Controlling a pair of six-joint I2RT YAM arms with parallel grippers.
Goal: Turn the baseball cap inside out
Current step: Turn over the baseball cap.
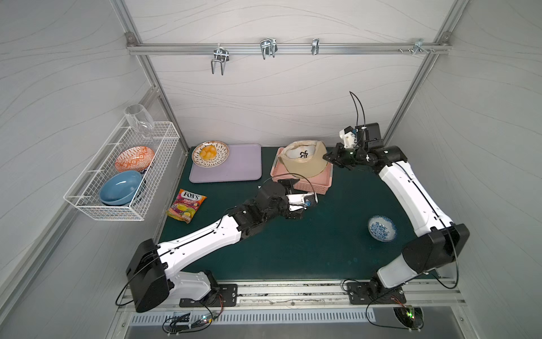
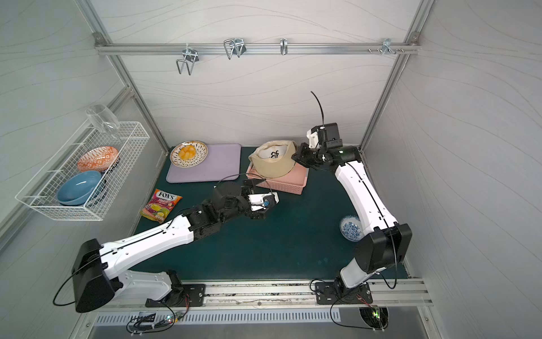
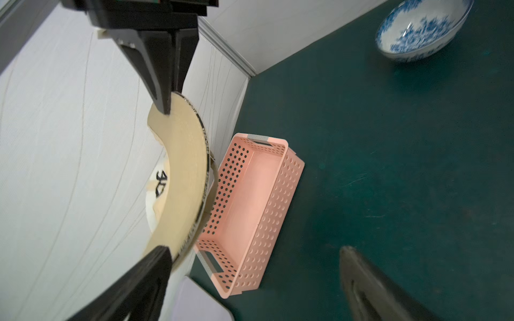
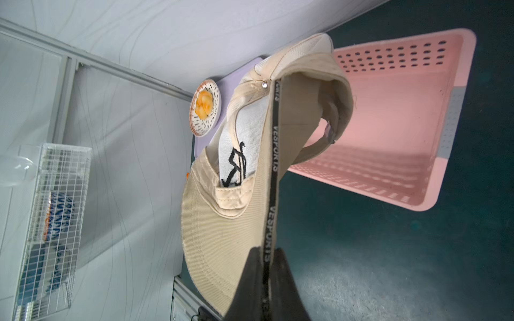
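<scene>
Right pincer point(image 4: 265, 253) clamps the cap point(image 4: 222, 228) by its brim edge, above the pink basket point(image 4: 389, 55).
Pale lining and reversed monogram already show; the left pincer point(image 3: 254, 248), wide open at the basket's near side, probably must push the crown fully through.

a robotics lab cell

white panels point(image 1: 264, 97) on an aluminium frame point(image 1: 287, 48) wall in a green-matted desk point(image 1: 293, 252); a left arm point(image 1: 199, 237) and a right arm point(image 1: 410, 190) are bolted to its front rail point(image 1: 293, 290), with loose cables point(image 1: 181, 322).
</scene>
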